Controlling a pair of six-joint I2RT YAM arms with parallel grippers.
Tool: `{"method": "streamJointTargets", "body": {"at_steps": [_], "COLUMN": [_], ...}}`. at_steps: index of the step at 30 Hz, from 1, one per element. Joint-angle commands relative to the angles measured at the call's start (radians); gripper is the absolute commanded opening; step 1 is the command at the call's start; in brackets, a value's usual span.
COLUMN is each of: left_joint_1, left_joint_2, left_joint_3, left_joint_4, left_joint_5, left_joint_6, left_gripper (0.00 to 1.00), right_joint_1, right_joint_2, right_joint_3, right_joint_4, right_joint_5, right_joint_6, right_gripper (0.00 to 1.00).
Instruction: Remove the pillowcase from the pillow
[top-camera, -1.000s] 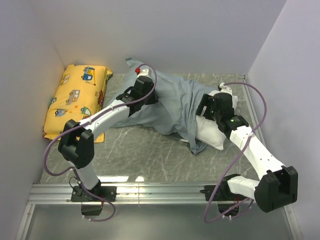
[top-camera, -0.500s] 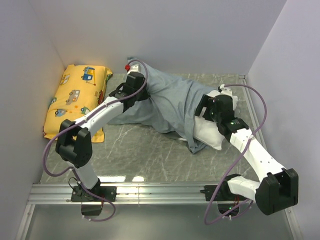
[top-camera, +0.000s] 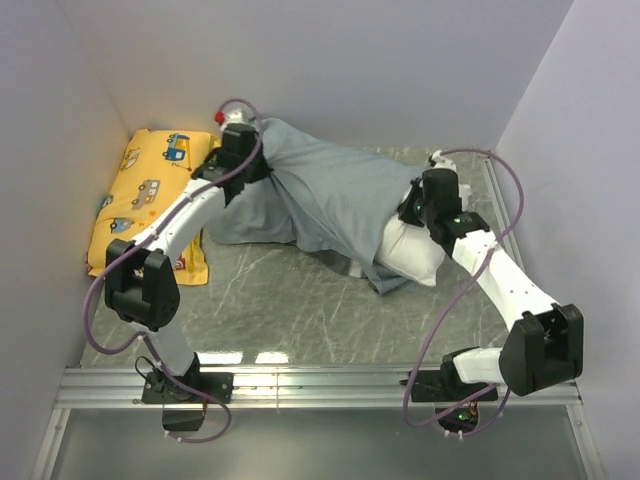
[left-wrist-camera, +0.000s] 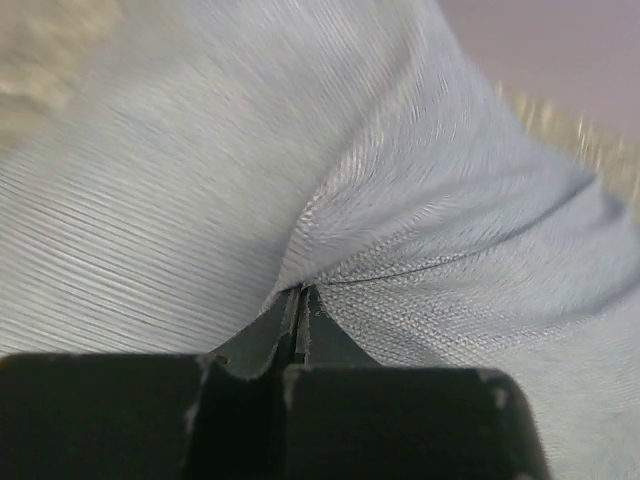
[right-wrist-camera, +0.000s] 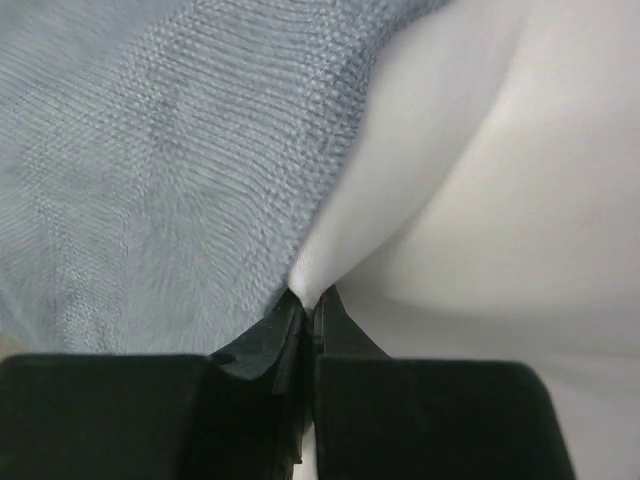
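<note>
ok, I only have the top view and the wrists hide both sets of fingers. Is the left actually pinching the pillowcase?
Observer: Yes. The left wrist view shows the left fingers shut on a fold of the pillowcase.
Operator: And the right, cloth or pillow?
Observer: Right wrist view: the right fingers are shut on a pinch of white pillow.
Operator: Any cloth caught too?
Observer: Can't tell; the pillowcase edge runs right down to that pinch.
</note>
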Motion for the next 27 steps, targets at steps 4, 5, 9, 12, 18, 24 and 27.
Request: {"method": "streamJointTargets", "body": {"at_steps": [4, 5, 9, 12, 18, 24, 27], "left_joint_1": [0.212, 0.235, 0.366, 0.426, 0.332, 0.266, 0.248], "left_joint_2": [-0.002, -0.005, -0.022, -0.04, -0.05, -0.103, -0.161], "left_joint_3": [0.084, 0.083, 0.066, 0.035, -0.09, -0.262, -0.339], "left_joint_4": [0.003, 0.005, 0.008, 0.021, 0.092, 0.18, 0.201], "left_joint_5": [-0.026, -0.025, -0.021, 0.006, 0.101, 0.193, 0.21], "left_joint_6": [0.008, 0.008, -0.022, -0.045, -0.058, -0.108, -0.119], "left_gripper": [0.0, 0.0, 0.0, 0.0, 0.0, 0.03, 0.41], "right_joint_1": [-0.068, -0.089, -0.18, -0.223, -0.191, -0.117, -0.077], "right_joint_2": [-0.136, -0.153, -0.246, -0.28, -0.259, -0.266, -0.278], "right_joint_3": [0.191, 0.198, 0.233, 0.227, 0.114, 0.063, 0.063], "right_joint_4": [-0.17, -0.186, -0.221, -0.227, -0.177, -0.172, -0.19], "right_joint_5": [0.14, 0.137, 0.124, 0.141, 0.074, 0.127, 0.173], "right_joint_6": [-0.027, -0.027, -0.027, -0.033, -0.005, -0.033, -0.051], "right_gripper": [0.0, 0.0, 0.0, 0.0, 0.02, 0.45, 0.6]}}
